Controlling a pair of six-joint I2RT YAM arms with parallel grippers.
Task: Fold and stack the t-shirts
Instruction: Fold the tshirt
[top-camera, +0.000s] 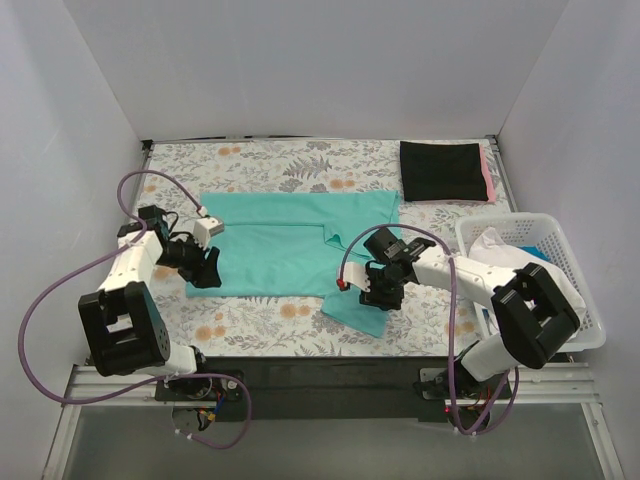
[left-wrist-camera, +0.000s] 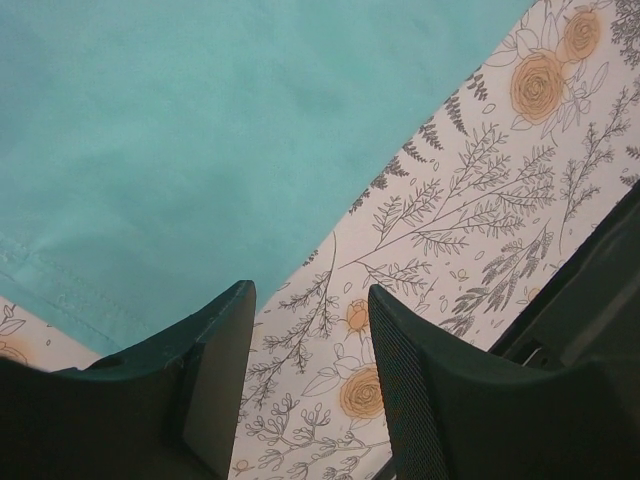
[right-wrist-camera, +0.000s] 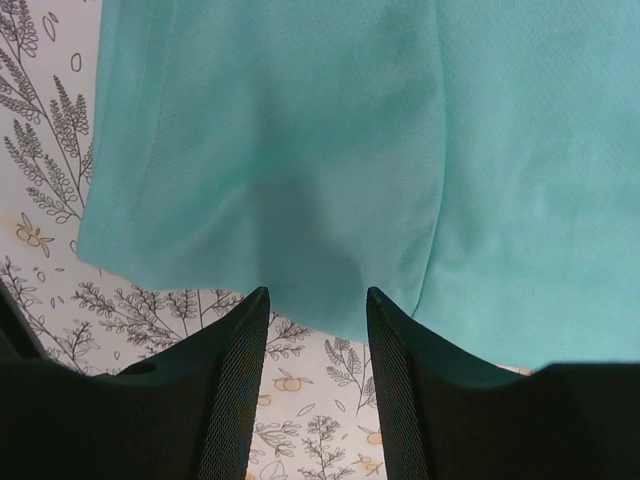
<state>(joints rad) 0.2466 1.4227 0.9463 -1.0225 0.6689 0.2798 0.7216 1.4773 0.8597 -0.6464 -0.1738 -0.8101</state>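
Teal shirt (top-camera: 290, 245) lies long axis left-right; your left tool (left-wrist-camera: 310, 300) is spread, empty, just off its left hem; right tool (right-wrist-camera: 318, 300) is spread, empty, at the near-right sleeve (top-camera: 355, 310).

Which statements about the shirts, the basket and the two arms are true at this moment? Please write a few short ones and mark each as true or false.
1. The teal shirt lies spread on the flowered cloth. True.
2. The black shirt is inside the basket. False: it lies folded on the far right corner of the cloth, outside the basket.
3. The left fingers are shut on the teal shirt. False: they are open, with only flowered cloth under the gap.
4. The right fingers are open at an edge of the teal shirt. True.
5. The basket is empty. False: white and blue clothes lie in it.
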